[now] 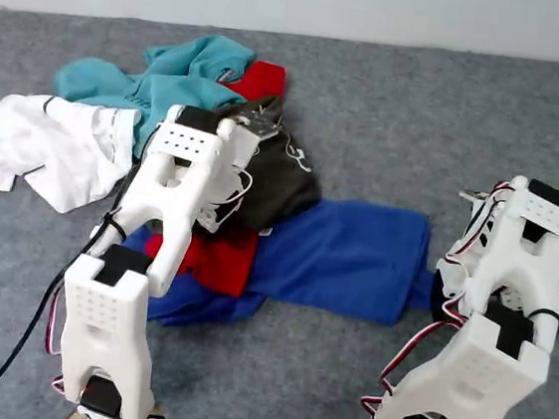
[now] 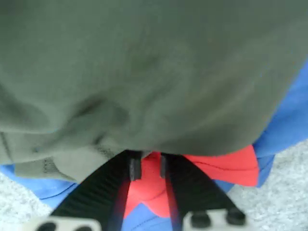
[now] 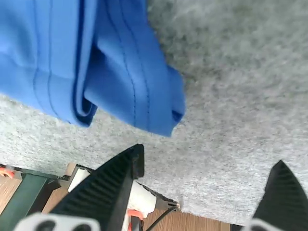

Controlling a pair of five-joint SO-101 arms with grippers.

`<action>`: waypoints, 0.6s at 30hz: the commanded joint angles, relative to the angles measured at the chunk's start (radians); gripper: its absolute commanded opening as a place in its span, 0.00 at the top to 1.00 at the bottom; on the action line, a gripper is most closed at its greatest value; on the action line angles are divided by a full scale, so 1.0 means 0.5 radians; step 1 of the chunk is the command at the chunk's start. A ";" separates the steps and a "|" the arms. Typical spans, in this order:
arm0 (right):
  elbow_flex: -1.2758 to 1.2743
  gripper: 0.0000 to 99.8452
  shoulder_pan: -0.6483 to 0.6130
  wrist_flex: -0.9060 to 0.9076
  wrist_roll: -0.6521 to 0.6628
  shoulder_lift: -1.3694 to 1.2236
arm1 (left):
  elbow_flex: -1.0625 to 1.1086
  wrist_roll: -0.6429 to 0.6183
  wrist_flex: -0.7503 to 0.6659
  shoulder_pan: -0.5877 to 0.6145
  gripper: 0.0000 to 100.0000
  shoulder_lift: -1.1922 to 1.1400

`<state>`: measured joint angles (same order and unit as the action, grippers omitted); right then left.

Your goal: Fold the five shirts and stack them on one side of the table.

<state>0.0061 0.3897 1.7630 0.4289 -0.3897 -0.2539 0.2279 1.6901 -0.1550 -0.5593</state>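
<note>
Five shirts lie on the grey table. A teal shirt (image 1: 163, 82) and a white shirt (image 1: 46, 145) are crumpled at the far left. A dark shirt (image 1: 281, 175) lies over a red shirt (image 1: 209, 260), and both rest on a blue shirt (image 1: 354, 257) spread mid-table. My left gripper (image 2: 148, 166) is shut on the edge of the dark shirt (image 2: 154, 72), which hangs close over it, with the red shirt (image 2: 219, 166) below. My right gripper (image 3: 207, 175) is open over bare carpet, just off the hem of the blue shirt (image 3: 120, 72) and touching nothing.
The grey carpet (image 1: 449, 117) is bare at the far right and along the front (image 1: 282, 380). The table's near edge (image 3: 202, 216) lies nearer me than my right gripper, with wood beyond it. The right arm (image 1: 516, 244) stands beside the blue shirt's right edge.
</note>
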 commanded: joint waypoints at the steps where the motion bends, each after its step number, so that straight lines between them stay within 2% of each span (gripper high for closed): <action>1: -0.003 0.61 -0.005 0.063 0.018 0.137 | -0.005 0.175 0.114 -0.006 0.92 -0.009; 10: -0.003 0.61 -0.008 0.060 0.018 0.130 | -0.005 0.313 0.132 0.074 0.92 -0.012; 18: -0.003 0.61 -0.008 0.054 0.018 0.127 | -0.075 0.301 0.129 0.153 0.92 -0.009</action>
<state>0.0061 0.3897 1.7630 0.4289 -0.3897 -0.2524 0.3690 1.7238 -0.1151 -0.5715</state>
